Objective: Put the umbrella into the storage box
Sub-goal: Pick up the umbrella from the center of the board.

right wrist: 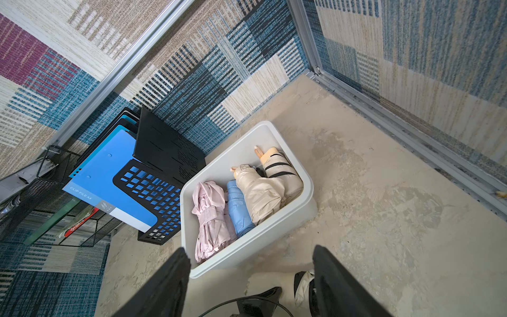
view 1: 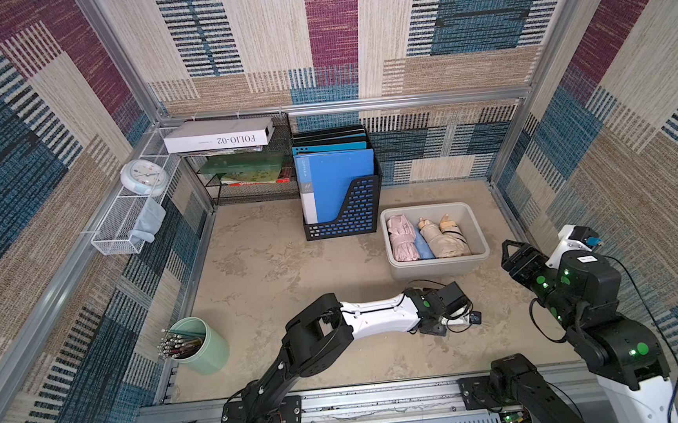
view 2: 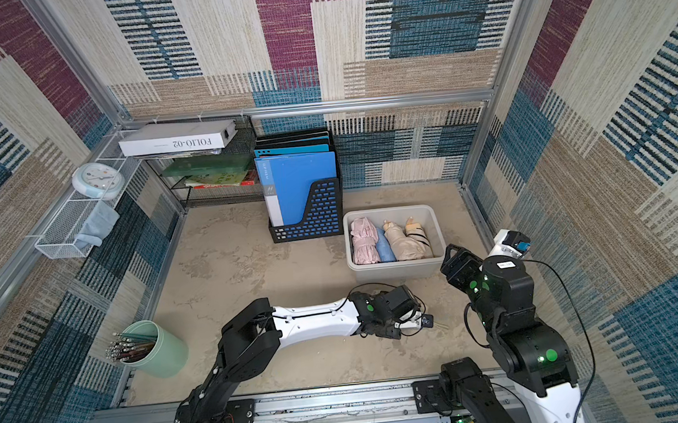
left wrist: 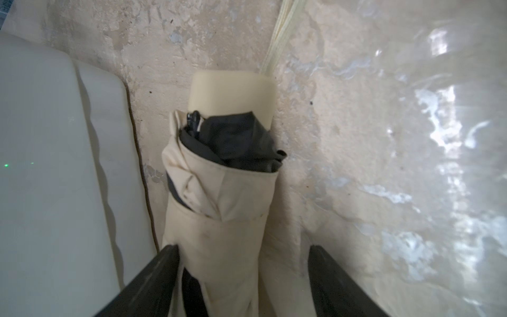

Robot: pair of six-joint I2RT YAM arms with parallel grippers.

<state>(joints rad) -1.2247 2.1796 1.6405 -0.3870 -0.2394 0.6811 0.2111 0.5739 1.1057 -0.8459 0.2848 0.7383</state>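
Left end effector [left wrist: 242,248] first: we see its jaws spread wider than the umbrella [left wrist: 219,219], so it's let go, not squeezing. One finger [left wrist: 159,282] sits right against the beige fabric. The other finger [left wrist: 329,285] stands clear, with bare worktop [left wrist: 356,164] showing in the gap.

The umbrella lies folded on the worktop, black lining poking out near its cream handle [left wrist: 233,93]. It's just beside the outer wall of the storage box [left wrist: 41,164], so outside it, not in it. In both top views the left arm's wrist covers the umbrella, right in front of the box's near wall.

Right end effector [right wrist: 250,248] is released too: jaws apart, nothing between them, hanging above the worktop and looking down at the box.

Inside the box we count a pink umbrella [view 1: 401,238], a blue one [view 1: 422,245] and two beige ones [view 1: 437,238], side by side.

Further out, the black file holder [view 1: 345,212] with blue folders stands just beside the box, toward the back wall. The green pen cup [view 1: 201,344] is well apart, on the left arm's side.
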